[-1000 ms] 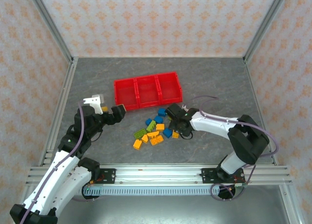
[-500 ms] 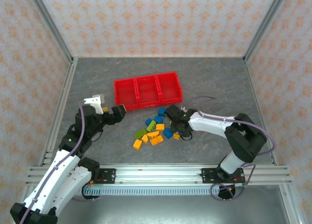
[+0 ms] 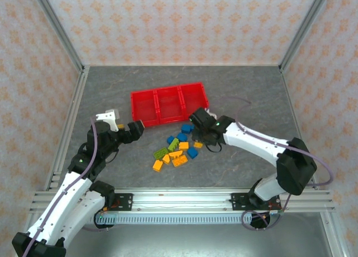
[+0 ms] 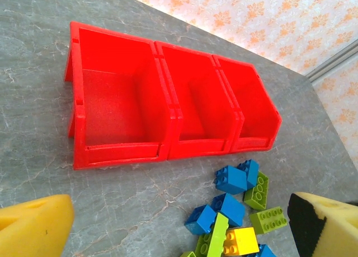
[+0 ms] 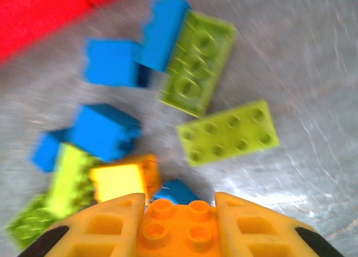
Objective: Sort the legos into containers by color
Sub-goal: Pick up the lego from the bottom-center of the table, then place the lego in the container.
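Right claw (image 5: 179, 211) pinches an orange brick (image 5: 176, 230) at the pile's (image 3: 174, 148) 2 o'clock; left claw (image 3: 136, 128) is spread wide at the bins' (image 3: 156, 104) 8 o'clock.

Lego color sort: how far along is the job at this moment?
Done: nothing, all three red bins are empty. In hand: the right gripper is shut on an orange brick, held over the loose bricks, not yet at a bin. The left gripper hangs open near the bins' front left corner, holding nothing. Left: every blue, green and orange-yellow brick on the table.
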You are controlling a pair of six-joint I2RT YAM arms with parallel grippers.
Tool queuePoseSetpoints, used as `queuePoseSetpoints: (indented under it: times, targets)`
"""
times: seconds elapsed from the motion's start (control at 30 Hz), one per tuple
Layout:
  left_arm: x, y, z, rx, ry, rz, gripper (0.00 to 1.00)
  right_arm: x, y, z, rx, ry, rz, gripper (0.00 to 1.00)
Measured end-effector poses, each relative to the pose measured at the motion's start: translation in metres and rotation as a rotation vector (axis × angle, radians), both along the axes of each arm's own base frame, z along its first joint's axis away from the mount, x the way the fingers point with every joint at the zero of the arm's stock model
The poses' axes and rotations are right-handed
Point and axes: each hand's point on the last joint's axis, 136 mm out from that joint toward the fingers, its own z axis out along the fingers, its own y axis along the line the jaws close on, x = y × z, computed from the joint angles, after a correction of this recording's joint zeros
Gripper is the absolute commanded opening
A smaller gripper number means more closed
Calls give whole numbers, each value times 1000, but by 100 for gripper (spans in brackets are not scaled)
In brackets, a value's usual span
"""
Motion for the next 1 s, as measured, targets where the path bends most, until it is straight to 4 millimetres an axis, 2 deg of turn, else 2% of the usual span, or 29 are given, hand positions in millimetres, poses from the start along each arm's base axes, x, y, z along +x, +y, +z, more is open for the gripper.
queuePoseSetpoints:
  times: [0.1, 0.17, 0.23, 0.3, 0.37, 0.43, 0.5, 0.63, 0.73, 0.83, 1.0]
  targets:
    - [0, -1, -2, 2, 8, -5, 99, 27, 11, 49, 51, -113, 26, 23]
    - [2, -3, -6, 5, 25, -10, 99, 51, 10, 80, 80, -190, 24, 23]
    - [3, -4, -10, 9, 41, -13, 99, 76, 4, 102, 88, -255, 18, 24]
    - [2, -4, -14, 16, 64, -12, 99, 105, 0, 117, 81, -309, 22, 24]
    - [0, -3, -14, 19, 73, -13, 99, 133, -1, 122, 55, -342, 43, 25]
    - [-1, -1, -9, 21, 67, -5, 99, 158, 3, 116, 15, -355, 82, 25]
    - [-3, 3, -2, 26, 51, 14, 99, 179, 9, 103, -35, -350, 129, 25]
    - [-7, 13, 11, 33, 18, 58, 99, 209, 21, 61, -114, -304, 221, 25]
    - [-11, 18, 14, 32, 9, 78, 99, 219, 19, 30, -156, -255, 255, 24]
    - [-14, 21, 16, 25, 3, 97, 99, 226, 10, 7, -179, -215, 265, 25]
    - [-14, 25, 18, 25, -6, 120, 99, 231, 0, -13, -193, -176, 266, 30]
